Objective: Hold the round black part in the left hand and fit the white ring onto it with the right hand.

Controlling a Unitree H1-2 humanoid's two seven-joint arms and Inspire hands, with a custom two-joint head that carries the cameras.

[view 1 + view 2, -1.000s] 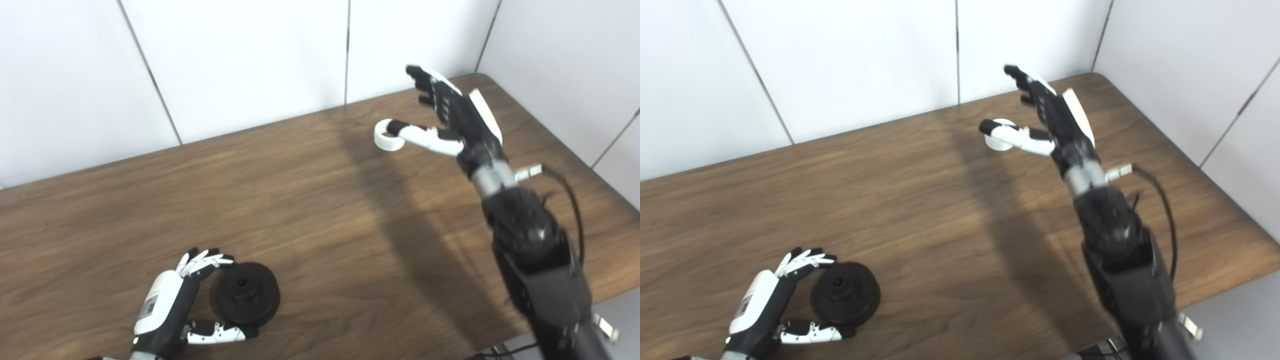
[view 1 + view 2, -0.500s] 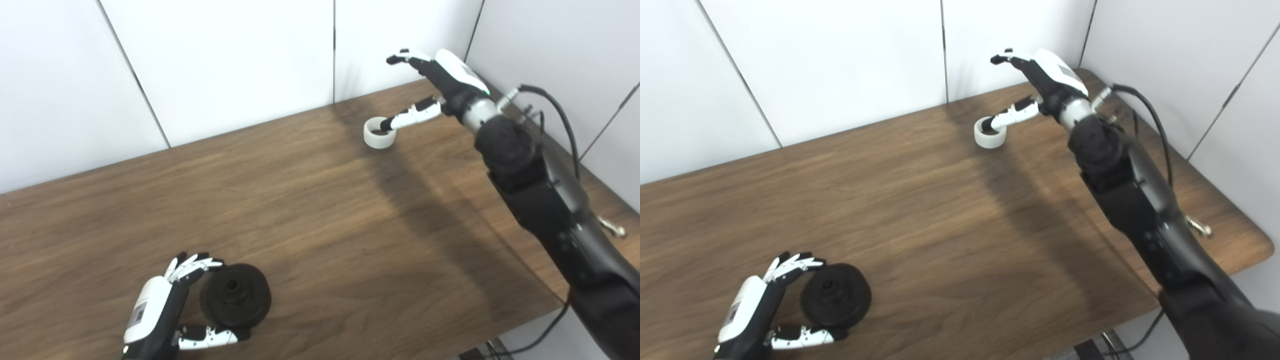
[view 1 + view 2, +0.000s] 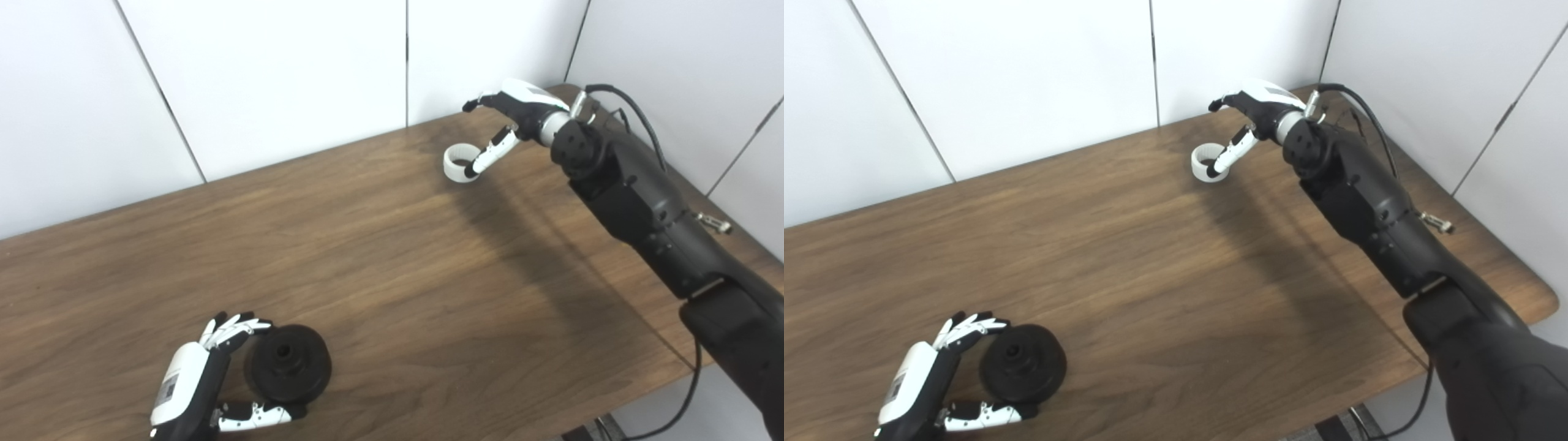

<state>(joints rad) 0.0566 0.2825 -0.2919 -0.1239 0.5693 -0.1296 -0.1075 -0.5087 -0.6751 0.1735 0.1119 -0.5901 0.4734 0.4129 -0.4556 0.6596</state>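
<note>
The round black part (image 3: 288,363) lies flat on the wooden table (image 3: 392,257) near the front left. My left hand (image 3: 196,380) is open and cups it: the fingers curl at its upper left edge and the thumb lies along its lower edge. The white ring (image 3: 450,168) lies on the table at the far right, near the wall. My right hand (image 3: 520,110) is stretched out over it, palm down and open. Its thumb (image 3: 490,156) points down to the ring's right rim, and the fingers (image 3: 1225,101) hover above the ring.
White wall panels close off the table's far side and right side. The table's right edge and rounded front corner (image 3: 1543,300) lie to the right of my right forearm. A black cable (image 3: 637,116) loops from the right wrist.
The view has shifted. My right arm has stretched out and lowered, and the hand has turned palm down with its thumb at the ring. The left hand and black part have kept their places.
</note>
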